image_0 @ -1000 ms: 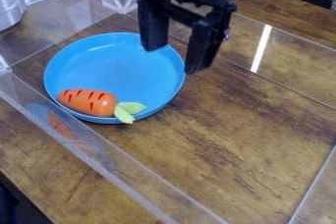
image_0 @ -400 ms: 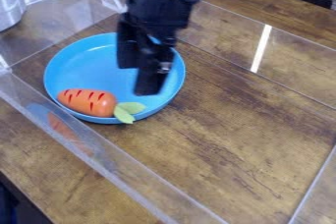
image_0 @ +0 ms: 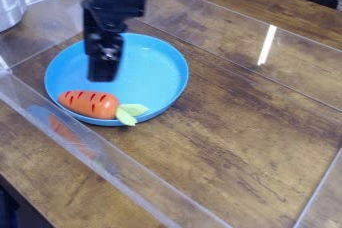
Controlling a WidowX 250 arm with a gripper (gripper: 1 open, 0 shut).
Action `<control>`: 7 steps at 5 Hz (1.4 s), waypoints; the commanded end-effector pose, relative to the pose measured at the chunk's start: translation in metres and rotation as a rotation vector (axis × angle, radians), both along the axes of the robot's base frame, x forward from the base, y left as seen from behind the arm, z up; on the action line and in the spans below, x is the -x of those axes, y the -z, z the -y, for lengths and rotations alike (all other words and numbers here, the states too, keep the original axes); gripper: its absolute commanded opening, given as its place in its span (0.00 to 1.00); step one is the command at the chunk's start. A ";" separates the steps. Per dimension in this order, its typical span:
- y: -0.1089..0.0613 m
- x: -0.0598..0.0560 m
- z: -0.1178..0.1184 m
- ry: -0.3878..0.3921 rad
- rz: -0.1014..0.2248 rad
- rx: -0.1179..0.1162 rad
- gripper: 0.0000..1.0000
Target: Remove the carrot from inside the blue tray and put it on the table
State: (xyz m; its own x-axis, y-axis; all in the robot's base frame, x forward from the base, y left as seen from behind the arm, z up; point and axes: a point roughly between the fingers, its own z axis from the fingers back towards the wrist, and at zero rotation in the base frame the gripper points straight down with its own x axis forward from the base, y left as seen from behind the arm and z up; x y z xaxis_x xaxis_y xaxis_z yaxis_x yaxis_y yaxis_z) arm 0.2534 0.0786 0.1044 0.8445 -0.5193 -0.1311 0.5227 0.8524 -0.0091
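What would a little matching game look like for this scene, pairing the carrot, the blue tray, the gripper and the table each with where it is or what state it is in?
Things:
1. carrot
2. blue tray
3. gripper
4. table

Descriptions:
A. dark brown glossy wood planks, with a bright reflection
B. lying at the tray's near rim, leaves poking over the edge
C. open, pointing down above the tray's left half
D. round and shallow, resting on the wood

Pairs: 1-B, 2-D, 3-C, 4-A
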 end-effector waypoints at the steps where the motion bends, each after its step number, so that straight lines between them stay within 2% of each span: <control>1: 0.001 -0.003 -0.021 0.047 0.026 -0.006 1.00; 3: 0.022 -0.003 -0.020 0.138 0.023 -0.007 1.00; 5: 0.041 -0.008 -0.021 0.161 0.023 -0.001 1.00; 7: 0.047 -0.009 -0.016 0.165 0.036 0.005 1.00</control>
